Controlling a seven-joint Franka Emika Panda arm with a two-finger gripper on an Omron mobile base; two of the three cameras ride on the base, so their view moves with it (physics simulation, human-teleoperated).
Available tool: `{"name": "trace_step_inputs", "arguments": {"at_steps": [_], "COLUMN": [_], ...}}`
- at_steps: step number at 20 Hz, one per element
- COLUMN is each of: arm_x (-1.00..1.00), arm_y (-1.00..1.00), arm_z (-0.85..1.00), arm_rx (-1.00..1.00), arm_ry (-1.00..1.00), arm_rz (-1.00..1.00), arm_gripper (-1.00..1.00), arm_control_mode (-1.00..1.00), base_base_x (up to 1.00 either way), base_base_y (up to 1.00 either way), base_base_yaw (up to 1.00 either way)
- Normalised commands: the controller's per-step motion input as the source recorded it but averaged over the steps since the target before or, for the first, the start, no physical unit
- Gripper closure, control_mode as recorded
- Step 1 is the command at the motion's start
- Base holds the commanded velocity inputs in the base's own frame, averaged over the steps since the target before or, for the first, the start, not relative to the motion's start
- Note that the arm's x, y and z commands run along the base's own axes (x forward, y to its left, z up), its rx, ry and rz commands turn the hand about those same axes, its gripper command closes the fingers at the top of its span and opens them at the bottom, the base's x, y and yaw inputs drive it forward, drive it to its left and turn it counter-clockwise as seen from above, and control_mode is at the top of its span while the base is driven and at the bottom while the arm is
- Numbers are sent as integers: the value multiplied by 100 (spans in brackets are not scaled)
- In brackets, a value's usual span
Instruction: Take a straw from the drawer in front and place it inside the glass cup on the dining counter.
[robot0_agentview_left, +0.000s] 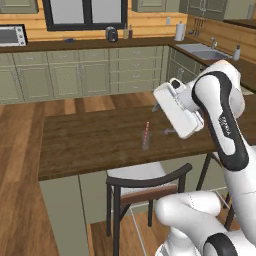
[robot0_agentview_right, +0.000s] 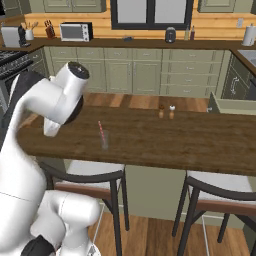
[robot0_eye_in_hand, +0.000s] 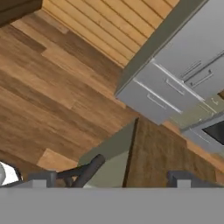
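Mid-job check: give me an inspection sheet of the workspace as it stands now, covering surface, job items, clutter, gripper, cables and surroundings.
Surface: dining counter, dark wood planks, bare around the cup.
Job items: straw stands tilted inside the glass cup; drawer hangs open beyond the counter's far right end.
Clutter: two small shakers near the counter's far edge, apart from the cup.
Gripper: fingertips spread wide, nothing between the jaws; hand raised right of the cup, clear of it.
Cables: nothing seen.
Surroundings: two stools tucked under the counter's near side; microwave, paper towel roll and sink on the back worktop.
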Motion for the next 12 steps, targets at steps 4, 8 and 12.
{"name": "trace_step_inputs", "arguments": {"at_steps": [4,8,12], "arm_x": [-58,-45,-41], "arm_y": [70,73,66], "arm_z": [0,0,-2], "arm_rx": [-65,-62,-53], "arm_ry": [-1,0,1], "arm_rz": [10,12,14], "arm_gripper": [-100,-100,-100], "arm_control_mode": [-100,-100,-100], "base_base_x": [0,0,0], "base_base_y": [0,0,0], "base_base_yaw": [0,0,0]}}
